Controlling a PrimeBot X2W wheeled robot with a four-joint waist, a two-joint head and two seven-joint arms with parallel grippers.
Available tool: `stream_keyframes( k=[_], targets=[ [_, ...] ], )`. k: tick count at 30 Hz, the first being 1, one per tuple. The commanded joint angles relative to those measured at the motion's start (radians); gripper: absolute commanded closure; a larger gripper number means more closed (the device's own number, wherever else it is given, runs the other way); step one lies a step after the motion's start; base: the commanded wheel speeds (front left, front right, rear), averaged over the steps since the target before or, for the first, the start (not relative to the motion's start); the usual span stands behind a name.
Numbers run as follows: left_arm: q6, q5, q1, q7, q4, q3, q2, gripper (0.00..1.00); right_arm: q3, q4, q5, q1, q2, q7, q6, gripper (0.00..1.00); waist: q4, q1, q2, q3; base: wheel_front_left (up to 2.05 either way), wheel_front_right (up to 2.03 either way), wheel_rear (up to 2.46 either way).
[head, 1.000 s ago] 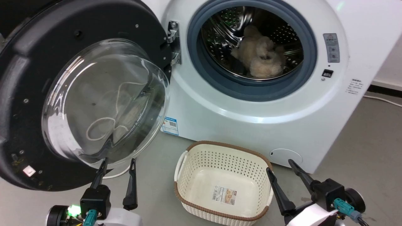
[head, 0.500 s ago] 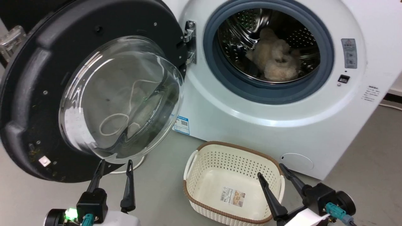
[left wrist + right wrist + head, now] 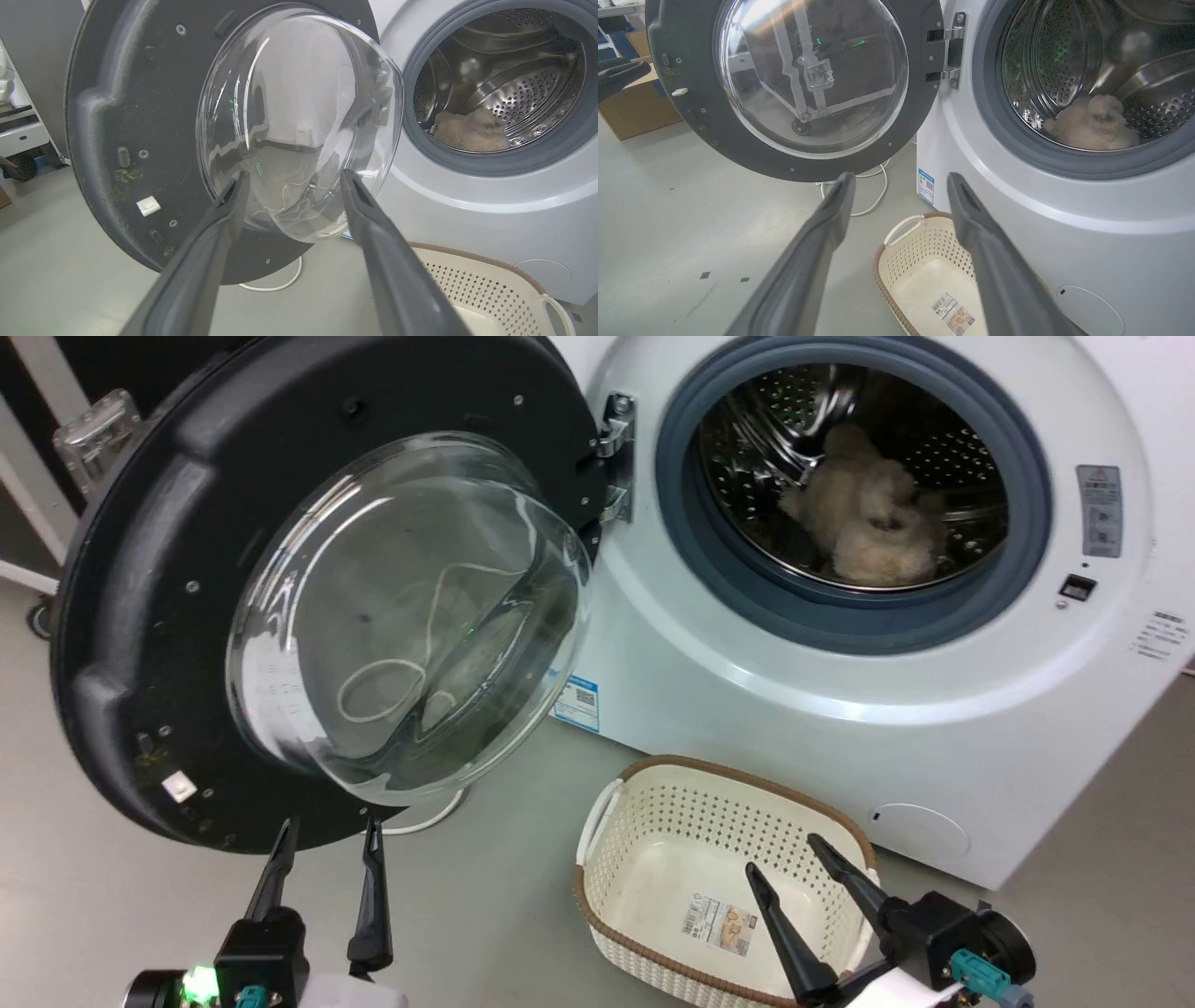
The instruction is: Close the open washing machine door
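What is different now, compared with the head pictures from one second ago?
The camera turned to the robot's left, so everything sits further right in the head view; no object itself moved. Nothing was gripped or released. The door stays wide open, the basket stays before the machine, and the left tool and right tool stay open and empty.

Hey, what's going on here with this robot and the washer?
A two-armed robot faces a front-loading washing machine whose washing machine door stands swung wide open. Both grippers are open and hold nothing: the left gripper points at the door's lower edge, with no contact evident, and the right gripper is above a white laundry basket on the floor. A fluffy beige item lies in the drum. The door is not yet closed.
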Motion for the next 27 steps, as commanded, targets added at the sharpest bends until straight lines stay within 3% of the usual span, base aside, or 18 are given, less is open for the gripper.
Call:
stream_keyframes(
  k=[1, 9, 10, 11, 16, 20, 24, 27],
  targets=[
    [0.006, -0.006, 0.018, -0.012, -0.002, 0.004, -0.001, 0.0, 0.012, 0.007, 0.01, -0.016, -0.008, -0.012, 0.001, 0.0, 0.009, 0.0, 0.0, 0.0, 0.0, 0.0, 0.0],
    [0.009, -0.003, 0.032, -0.029, -0.001, 0.009, 0.0, 0.0, 0.027, 0.019, 0.018, -0.011, -0.013, -0.029, 0.001, 0.0, 0.039, 0.0, 0.0, -0.007, 0.0, 0.0, 0.0],
    [0.009, -0.002, 0.033, -0.031, 0.001, 0.009, 0.001, 0.21, 0.028, 0.02, 0.018, -0.01, -0.013, -0.031, 0.001, 0.0, 0.043, 0.0, 0.0, -0.007, 0.0, 0.0, 0.0],
    [0.008, -0.011, 0.031, -0.037, -0.001, 0.012, -0.002, 1.0, 0.03, 0.022, 0.021, -0.005, -0.011, -0.038, 0.001, 0.0, 0.054, 0.0, 0.0, -0.009, 0.0, 0.0, 0.0],
    [0.003, -0.063, 0.008, -0.047, -0.063, 0.058, -0.013, 1.0, 0.024, 0.023, 0.02, 0.015, -0.009, -0.048, 0.001, 0.0, 0.074, 0.0, 0.0, -0.01, 0.0, 0.0, 0.0],
    [-0.036, -0.184, -0.05, -0.056, -0.106, 0.144, -0.024, 1.0, 0.003, 0.015, 0.025, 0.036, -0.005, -0.056, 0.001, 0.0, 0.089, 0.0, 0.0, 0.002, 0.0, 0.0, 0.0],
    [-0.093, -0.312, -0.15, -0.064, -0.083, 0.26, 0.003, 1.0, 0.001, 0.008, 0.006, 0.039, -0.008, -0.065, 0.001, 0.0, 0.072, 0.0, 0.0, 0.04, 0.0, 0.0, 0.0],
    [-0.123, -0.456, -0.247, -0.031, -0.024, 0.359, 0.056, 1.0, 0.009, 0.008, 0.001, 0.024, -0.016, -0.071, 0.001, 0.0, 0.044, 0.0, 0.0, 0.072, 0.0, 0.0, 0.0]
  ],
)
